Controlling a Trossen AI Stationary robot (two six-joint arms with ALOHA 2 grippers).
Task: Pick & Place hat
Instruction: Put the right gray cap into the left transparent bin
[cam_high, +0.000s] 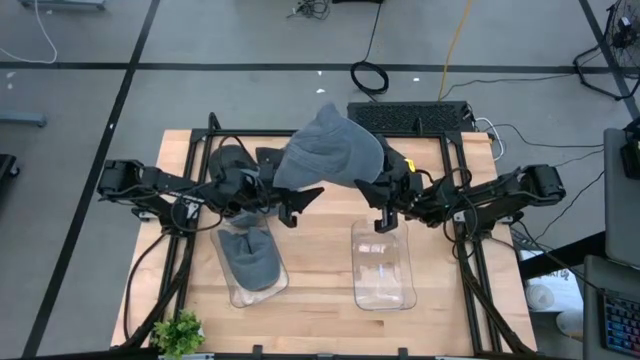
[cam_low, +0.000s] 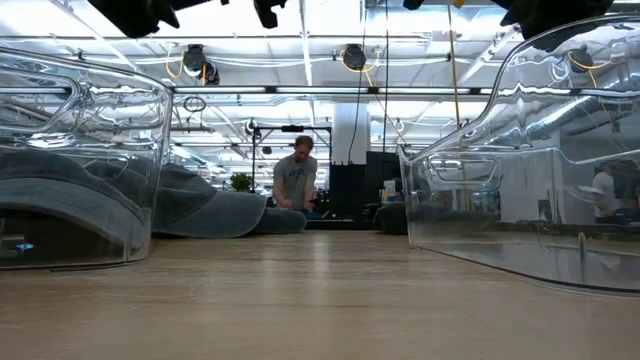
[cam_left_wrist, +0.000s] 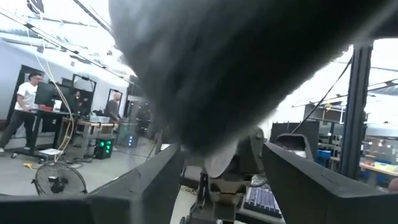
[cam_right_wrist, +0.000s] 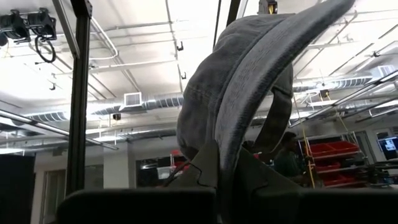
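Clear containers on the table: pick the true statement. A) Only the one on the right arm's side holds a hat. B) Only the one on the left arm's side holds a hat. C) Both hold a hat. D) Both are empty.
B: in the high view a grey hat lies in the left container, while the right container shows only bare wood through it.

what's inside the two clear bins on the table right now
The left clear bin holds a grey cap lying in it; anything beneath the cap is covered. The right clear bin shows only bare wood through its bottom.
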